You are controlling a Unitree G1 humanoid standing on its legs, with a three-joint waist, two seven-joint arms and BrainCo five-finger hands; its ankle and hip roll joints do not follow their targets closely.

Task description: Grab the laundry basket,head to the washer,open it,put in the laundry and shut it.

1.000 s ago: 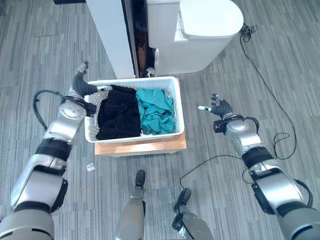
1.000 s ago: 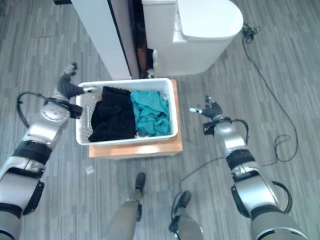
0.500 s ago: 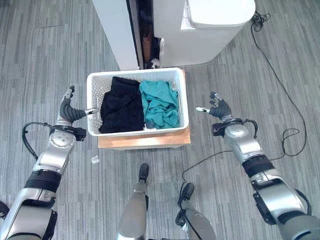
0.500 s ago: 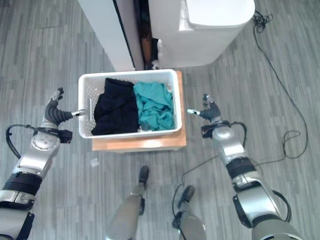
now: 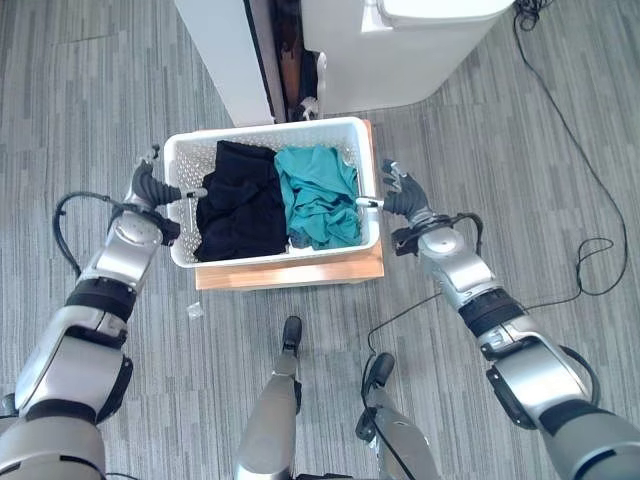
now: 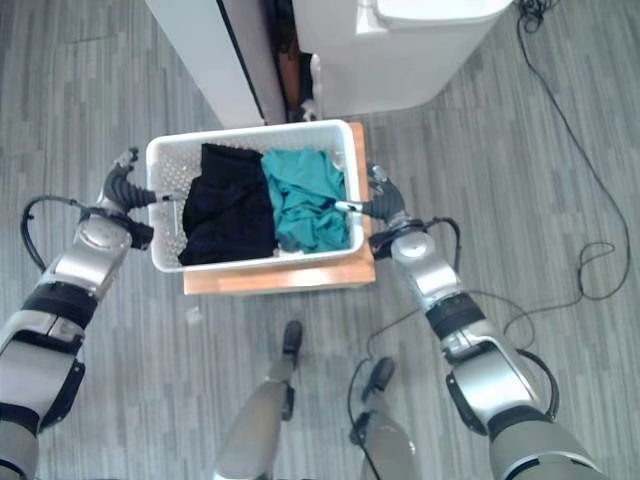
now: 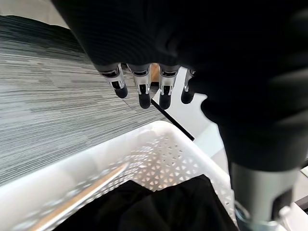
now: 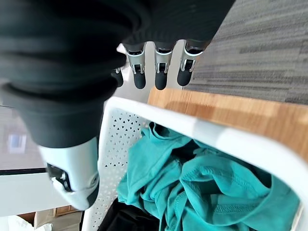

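On the low wooden surface (image 5: 290, 270) in the left eye view sits the white laundry basket (image 5: 270, 248), holding a black garment (image 5: 235, 205) on the left and a teal garment (image 5: 318, 195) on the right. Half a second ago only the right hand stood well apart from the basket; now the left hand (image 5: 148, 185) is at the left rim and the right hand (image 5: 398, 198) is at the right rim, thumb reaching over the edge. I judge the grab to be in hand but not yet made. Beyond the basket stand a white panel (image 5: 220, 55) and a white toilet.

The right eye view gives the same layout: left hand (image 6: 125, 188) and right hand (image 6: 380, 205) flank the basket (image 6: 260, 260).

The left wrist view adds what the head views cannot: the left hand's fingers (image 7: 144, 91) hang straight and relaxed past the rim (image 7: 72, 166), closing on nothing, with the black garment below.

The right wrist view likewise shows the right hand's fingers (image 8: 161, 74) extended beyond the rim (image 8: 211, 137), over the wooden surface, wide and holding nothing, with the teal garment inside.
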